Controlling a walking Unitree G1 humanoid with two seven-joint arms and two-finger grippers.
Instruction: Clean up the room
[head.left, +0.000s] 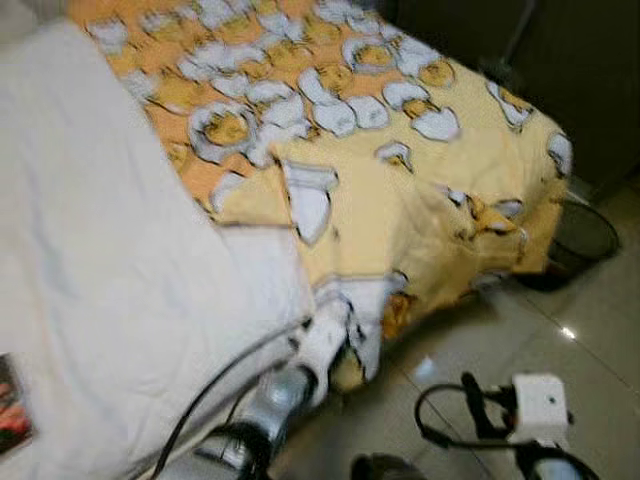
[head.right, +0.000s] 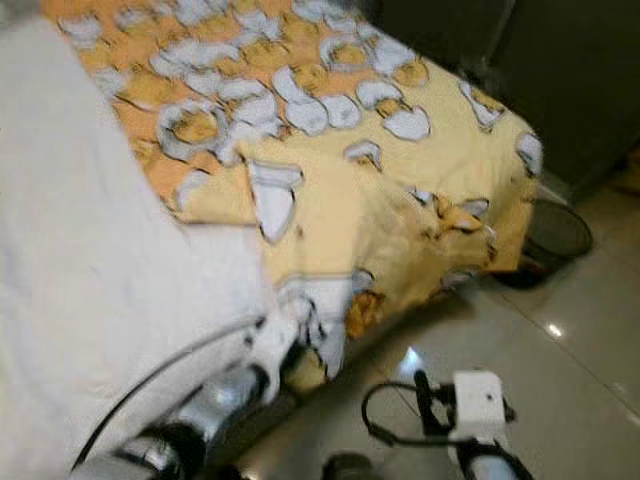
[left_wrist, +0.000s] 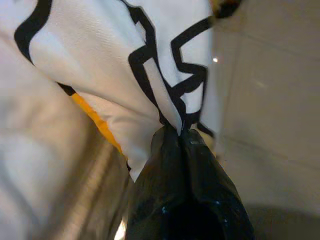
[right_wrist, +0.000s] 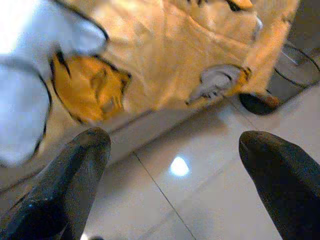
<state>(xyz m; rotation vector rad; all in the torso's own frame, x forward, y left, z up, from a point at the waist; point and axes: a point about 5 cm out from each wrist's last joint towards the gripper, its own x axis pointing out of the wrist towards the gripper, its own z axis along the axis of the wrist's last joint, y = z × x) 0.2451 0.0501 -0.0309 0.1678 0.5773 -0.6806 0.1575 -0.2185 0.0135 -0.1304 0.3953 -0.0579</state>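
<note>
Yellow blanket (head.left: 400, 200) and white duvet (head.left: 90, 250) cover bed.

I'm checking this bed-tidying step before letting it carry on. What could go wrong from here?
1. The left gripper pinches only a thin fold at the yellow blanket's hanging edge; a hard tug might slip it free.
2. The blanket drapes down beside the black mesh bin, so dragging it could catch or tip the bin.
3. The left arm's cable lies across the white sheet and may snag as the arm pulls.
</note>
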